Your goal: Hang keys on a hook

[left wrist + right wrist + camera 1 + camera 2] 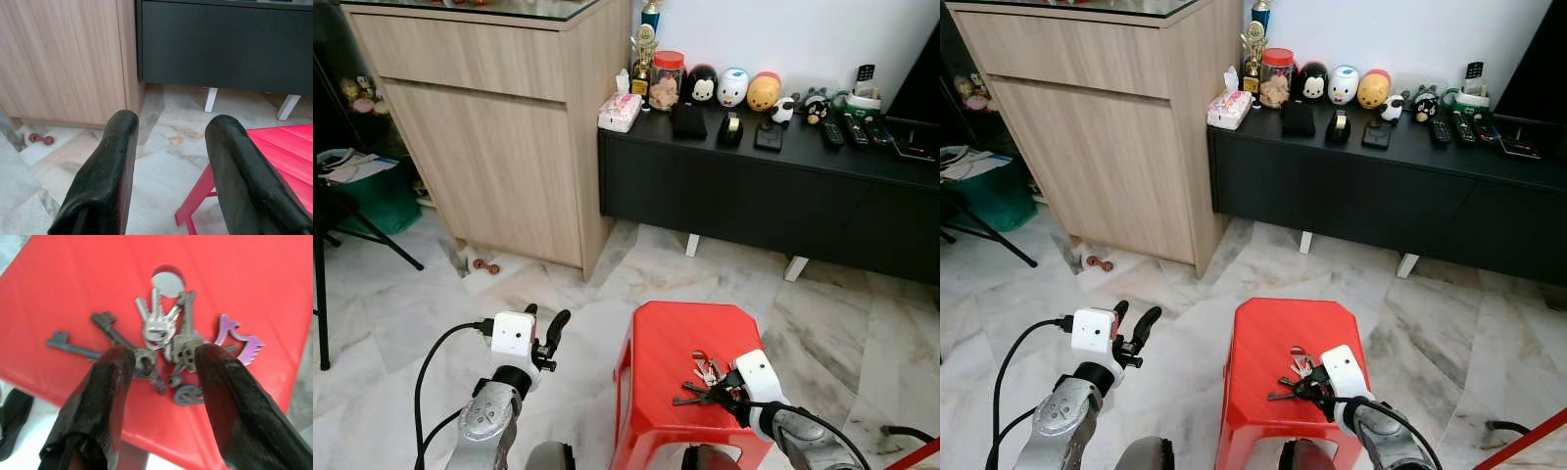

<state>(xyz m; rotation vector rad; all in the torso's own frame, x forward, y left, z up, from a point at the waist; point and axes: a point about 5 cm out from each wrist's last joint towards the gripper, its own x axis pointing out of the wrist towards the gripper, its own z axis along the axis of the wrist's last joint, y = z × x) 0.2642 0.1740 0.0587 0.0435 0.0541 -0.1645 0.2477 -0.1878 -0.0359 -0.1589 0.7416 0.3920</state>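
Keys (161, 342) lie loose on the red stool (666, 343), toward its 4 o'clock corner, fanned around a ring with a purple tag (239, 340). My right pincer (161, 360) hangs just above them, fingers spread wide, holding nothing. Left pincer (171, 147) is open and empty over the floor at the stool's 9 o'clock. Risk, as I judge it: closing on one long key may pivot the bunch, or nudge it off the near edge. No hook identifiable yet.

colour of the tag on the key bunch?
Purple, an arrow-like tag at the edge of the keys on the red stool. Right wrist view shows it best.
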